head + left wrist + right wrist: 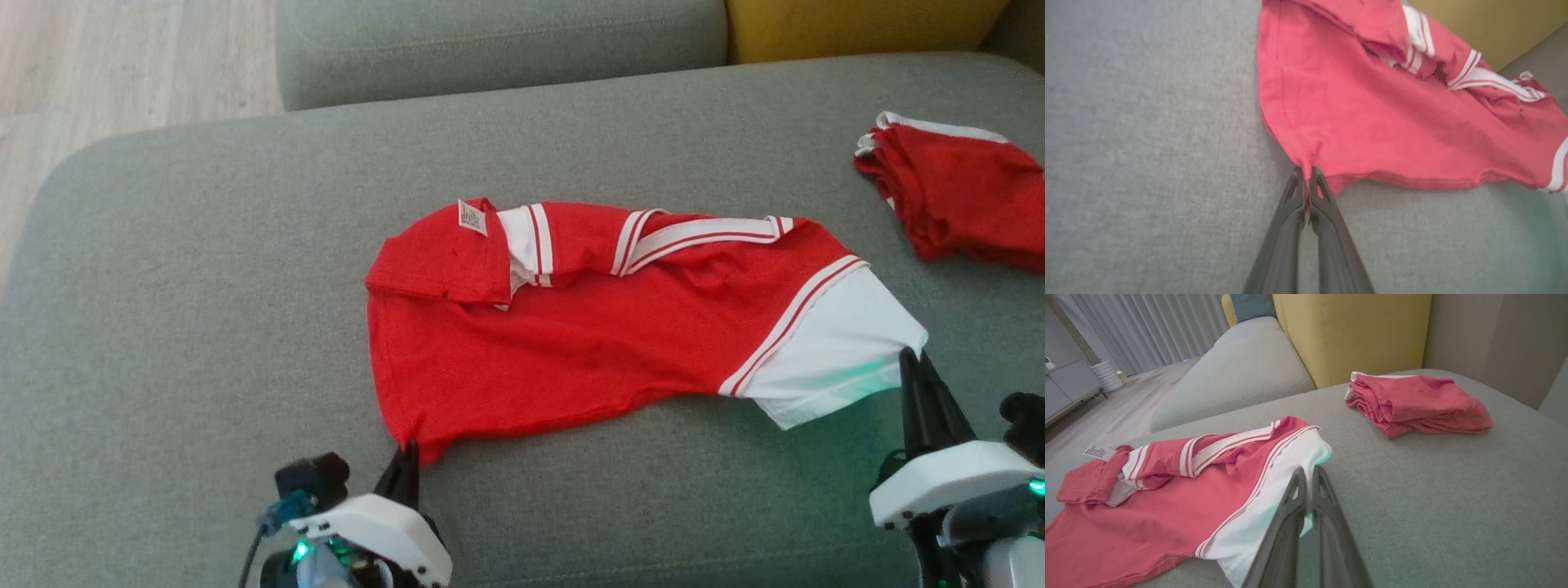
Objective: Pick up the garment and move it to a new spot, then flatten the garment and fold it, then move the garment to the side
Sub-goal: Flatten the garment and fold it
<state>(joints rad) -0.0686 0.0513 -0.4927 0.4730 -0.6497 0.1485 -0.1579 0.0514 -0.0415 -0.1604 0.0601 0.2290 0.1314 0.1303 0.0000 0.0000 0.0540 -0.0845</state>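
I see the garment (571,327), a red shirt with white stripes, spread out loosely across the middle of the grey sofa seat (204,286). It is creased, and its top edge is folded over on itself. A small label (472,217) shows on that fold at the upper left. Its white end (833,351) points toward my right side.

My left gripper (406,457) is at the shirt's near left corner. Its fingers are pressed together on the red cloth. In the left wrist view the fabric puckers at the tips and a sliver of red shows between them, so that corner is pinched.

My right gripper (916,363) has its fingers closed tight, with the tips at the outer edge of the white end. In the right wrist view the tips lie over the white cloth. Some of it is caught between them.

A folded pile (955,196) of red clothes sits on the same seat, well apart, at the far right. Behind the seat are a yellow cushion (857,24) and, at the far left, a wooden floor (122,57).
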